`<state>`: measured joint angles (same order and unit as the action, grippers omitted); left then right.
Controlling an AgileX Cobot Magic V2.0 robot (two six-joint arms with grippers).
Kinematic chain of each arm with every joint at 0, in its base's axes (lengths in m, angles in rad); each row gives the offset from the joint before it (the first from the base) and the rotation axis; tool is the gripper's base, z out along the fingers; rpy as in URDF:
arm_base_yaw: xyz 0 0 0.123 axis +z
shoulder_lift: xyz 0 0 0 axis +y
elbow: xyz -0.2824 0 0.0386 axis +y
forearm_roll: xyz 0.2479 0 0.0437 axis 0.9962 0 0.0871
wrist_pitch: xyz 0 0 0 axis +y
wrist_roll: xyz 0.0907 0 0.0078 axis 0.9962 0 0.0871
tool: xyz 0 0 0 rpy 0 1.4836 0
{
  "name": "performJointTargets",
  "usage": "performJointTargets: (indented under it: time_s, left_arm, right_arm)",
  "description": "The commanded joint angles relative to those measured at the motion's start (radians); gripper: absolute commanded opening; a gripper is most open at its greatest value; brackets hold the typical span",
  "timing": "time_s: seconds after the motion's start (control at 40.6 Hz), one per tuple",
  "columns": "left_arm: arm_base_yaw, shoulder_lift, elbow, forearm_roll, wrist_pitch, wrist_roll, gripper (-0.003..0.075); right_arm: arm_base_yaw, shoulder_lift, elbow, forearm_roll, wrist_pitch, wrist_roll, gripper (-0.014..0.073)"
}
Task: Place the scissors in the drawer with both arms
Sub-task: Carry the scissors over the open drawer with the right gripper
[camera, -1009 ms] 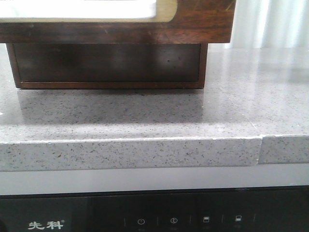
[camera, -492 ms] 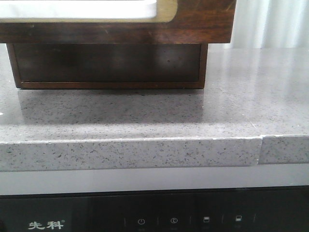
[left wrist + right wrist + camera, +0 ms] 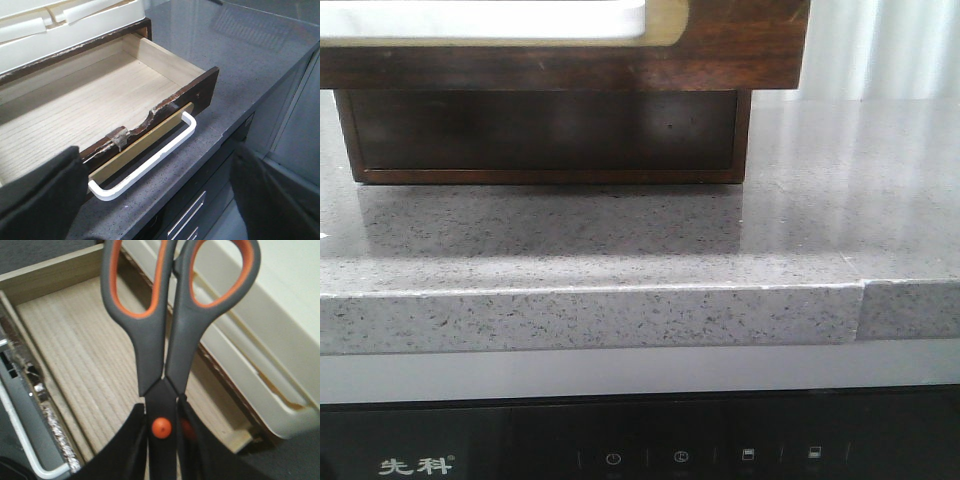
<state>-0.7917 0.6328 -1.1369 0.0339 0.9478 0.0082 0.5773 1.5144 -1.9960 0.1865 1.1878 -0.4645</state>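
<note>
**Scissors hanging over the open drawer**

The scissors [image 3: 165, 340] are sitting in my right gripper [image 3: 162, 450], which is clamping them at the pivot, right around the orange rivet. Their grey handles with orange inner loops are pointing away from my fingers [image 3: 125, 450], and the blades are hiding between the pads. Behind the scissors I am seeing the pale, grained floor of the drawer [image 3: 95, 365], so they are hanging above its open interior, not touching it as far as I can tell.

My left gripper [image 3: 160, 200] is standing with its fingers [image 3: 45, 195] spread wide and holding nothing. Between them, the left wrist camera is showing the drawer [image 3: 90, 105] pulled out, its chipped dark-brown front edge facing me and a white handle [image 3: 150, 160] with a brass-coloured plate sitting on that front. A cream cabinet [image 3: 60, 25] is rising behind it, and the grey speckled countertop [image 3: 235, 65] is running alongside.

The front camera is showing the countertop [image 3: 620, 250] and the dark wooden frame [image 3: 550, 130] resting on it; neither of my arms is appearing there.
</note>
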Motion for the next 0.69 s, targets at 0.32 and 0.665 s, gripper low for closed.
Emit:
performJointTargets:
  time_s: [0.32, 0.665]
  left_arm:
    - [-0.007, 0.010, -0.030, -0.007, -0.081, -0.008, 0.0564]
    - [-0.007, 0.010, -0.030, -0.007, -0.081, -0.008, 0.0564]
  right_arm:
    - [0.085, 0.189, -0.028, 0.021, -0.098, -0.225, 0.0091]
    - [0.085, 0.286, -0.028, 0.008, -0.117, -0.277, 0.0094]
